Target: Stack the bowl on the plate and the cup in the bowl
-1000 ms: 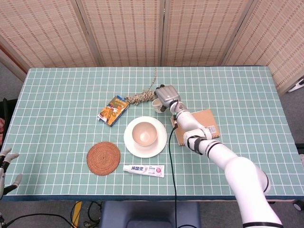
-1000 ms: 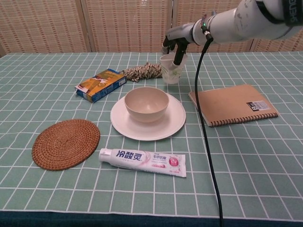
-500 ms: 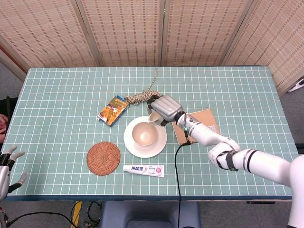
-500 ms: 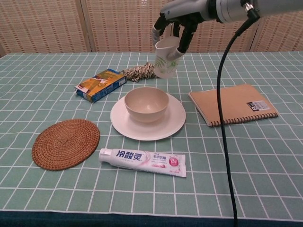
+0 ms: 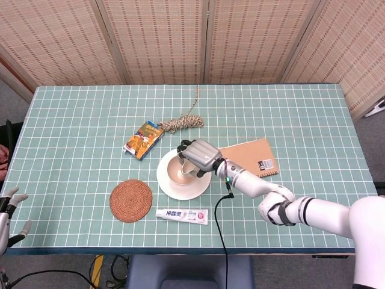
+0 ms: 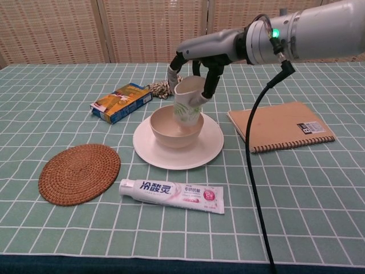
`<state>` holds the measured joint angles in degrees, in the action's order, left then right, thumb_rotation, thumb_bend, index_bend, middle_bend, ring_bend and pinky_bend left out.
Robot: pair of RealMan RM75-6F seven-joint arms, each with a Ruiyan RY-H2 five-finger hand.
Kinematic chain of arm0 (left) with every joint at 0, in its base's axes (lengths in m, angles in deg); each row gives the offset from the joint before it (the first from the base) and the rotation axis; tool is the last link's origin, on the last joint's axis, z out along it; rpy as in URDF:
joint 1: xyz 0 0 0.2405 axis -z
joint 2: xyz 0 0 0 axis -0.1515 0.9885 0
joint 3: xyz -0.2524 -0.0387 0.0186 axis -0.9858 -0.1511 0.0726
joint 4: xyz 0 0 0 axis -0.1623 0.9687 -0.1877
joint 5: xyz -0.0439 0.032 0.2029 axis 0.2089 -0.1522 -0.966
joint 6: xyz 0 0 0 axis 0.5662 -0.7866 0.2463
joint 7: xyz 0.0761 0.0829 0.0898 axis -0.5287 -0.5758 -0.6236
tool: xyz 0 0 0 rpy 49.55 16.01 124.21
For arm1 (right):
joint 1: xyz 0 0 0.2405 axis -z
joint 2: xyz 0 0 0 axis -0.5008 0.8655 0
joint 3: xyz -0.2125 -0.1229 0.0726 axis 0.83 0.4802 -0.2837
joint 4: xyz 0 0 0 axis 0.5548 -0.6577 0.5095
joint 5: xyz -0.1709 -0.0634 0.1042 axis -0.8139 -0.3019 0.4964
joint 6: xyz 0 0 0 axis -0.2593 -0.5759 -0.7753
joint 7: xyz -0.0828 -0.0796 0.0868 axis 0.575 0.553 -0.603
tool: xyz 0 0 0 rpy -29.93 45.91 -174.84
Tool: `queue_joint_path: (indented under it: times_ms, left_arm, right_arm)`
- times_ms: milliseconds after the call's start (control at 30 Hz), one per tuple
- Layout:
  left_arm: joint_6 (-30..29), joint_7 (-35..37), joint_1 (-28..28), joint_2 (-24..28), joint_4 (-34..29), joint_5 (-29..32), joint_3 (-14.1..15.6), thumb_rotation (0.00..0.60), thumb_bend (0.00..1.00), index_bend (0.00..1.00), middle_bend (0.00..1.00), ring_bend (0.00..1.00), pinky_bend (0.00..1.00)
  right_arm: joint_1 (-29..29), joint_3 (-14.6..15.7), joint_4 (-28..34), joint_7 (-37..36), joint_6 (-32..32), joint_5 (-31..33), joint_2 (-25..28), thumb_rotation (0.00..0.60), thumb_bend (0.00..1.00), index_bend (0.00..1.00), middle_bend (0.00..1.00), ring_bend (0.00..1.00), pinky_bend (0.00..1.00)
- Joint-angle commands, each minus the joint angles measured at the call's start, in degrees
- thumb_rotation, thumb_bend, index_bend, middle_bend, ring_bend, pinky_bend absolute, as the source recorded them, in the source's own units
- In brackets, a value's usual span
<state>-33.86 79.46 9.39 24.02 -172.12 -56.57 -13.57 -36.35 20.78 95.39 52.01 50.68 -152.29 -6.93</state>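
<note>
A beige bowl sits on the white plate in the middle of the table. My right hand holds a white cup with a green pattern by its rim. The cup hangs tilted inside the bowl's right half, its base low in the bowl; contact with the bowl cannot be told. My left hand rests at the table's front left edge, fingers apart and holding nothing.
Left of the plate lies a round woven coaster. A toothpaste tube lies in front of the plate. A snack box and a coil of rope sit behind it. A brown notebook lies to the right.
My right hand lifted the cup from the table behind the plate, carried it forward and left, then lowered it into the bowl. The left hand barely shifted.
</note>
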Motion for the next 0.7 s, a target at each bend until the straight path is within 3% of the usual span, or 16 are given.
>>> queue_joint_path:
  times_ms: [33, 233, 433, 700]
  left_arm:
    - [-0.09, 0.15, -0.1, -0.03, 0.1, 0.02, 0.03, 0.6, 0.3, 0.24, 0.15, 0.21, 0.13]
    - [-0.02, 0.59, -0.34, -0.12, 0.6, 0.34, 0.11, 0.6, 0.3, 0.24, 0.15, 0.21, 0.13]
    - [0.01, 1.09, -0.48, -0.34, 1.1, 0.53, 0.08, 0.6, 0.3, 0.24, 0.15, 0.21, 0.13]
    - [0.57, 1.43, 0.06, -0.44, 1.61, 0.44, -0.27, 0.6, 0.3, 0.24, 0.15, 0.21, 0.13]
  right_arm:
    - [-0.85, 0.23, -2.32, -0.79, 0.17, -1.47, -2.43, 0.6, 0.27, 0.41, 0.2, 0.13, 0.32]
    - [-2.24, 0.55, -4.85, -1.12, -0.82, -2.65, -4.77, 0.6, 0.24, 0.18, 0.1, 0.03, 0.2]
    - [-3.07, 0.96, -4.8, -0.5, -2.04, -2.46, -4.55, 0.6, 0.22, 0.04, 0.04, 0.0, 0.14]
    - [0.87, 0.75, 0.19, -0.16, 4.15, -1.96, 0.9, 0.6, 0.22, 0.02, 0.05, 0.0, 0.13]
